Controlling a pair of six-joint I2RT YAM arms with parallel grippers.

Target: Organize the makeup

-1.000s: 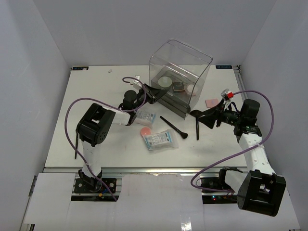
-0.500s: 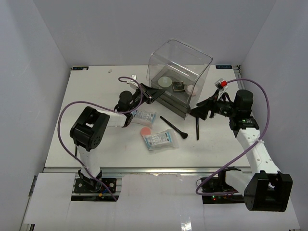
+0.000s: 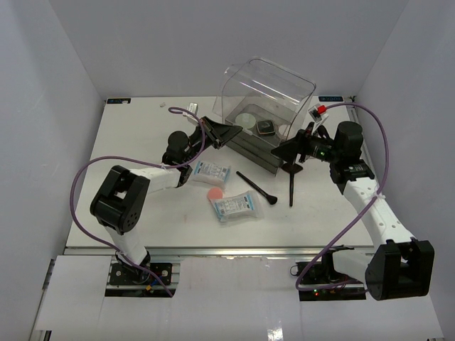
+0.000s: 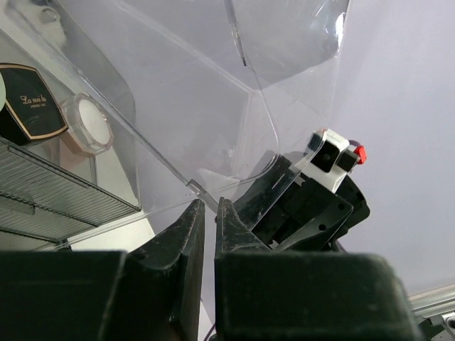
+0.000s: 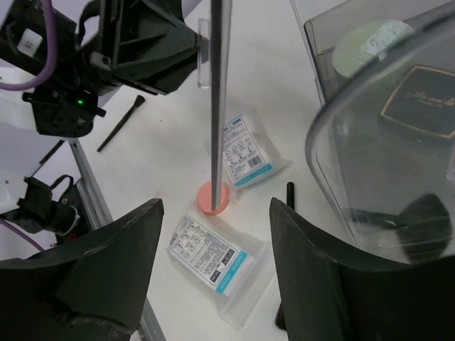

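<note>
Left gripper (image 3: 225,133): clamped on the edge of the raised clear lid (image 3: 274,82); box (image 3: 250,147) is held open.
Right gripper (image 3: 293,149): jaws spread, nothing grasped, high above the fan brush (image 3: 291,187).
Makeup: far sachet (image 3: 211,170), near sachet (image 3: 233,206), pink puff (image 3: 214,193) and second brush (image 3: 257,189) are on the table (image 3: 142,213), in front of the box.
Risk: the thin, slick lid could be lost from the pinch and dropped onto the right arm.

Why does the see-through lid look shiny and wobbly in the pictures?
Left wrist view: light bounces off the clear lid, making bright streaks. Right wrist view: its curved wall bends and smears the dark things behind it, while the packet looks sharp. Top view: even light, faint shadows.
</note>
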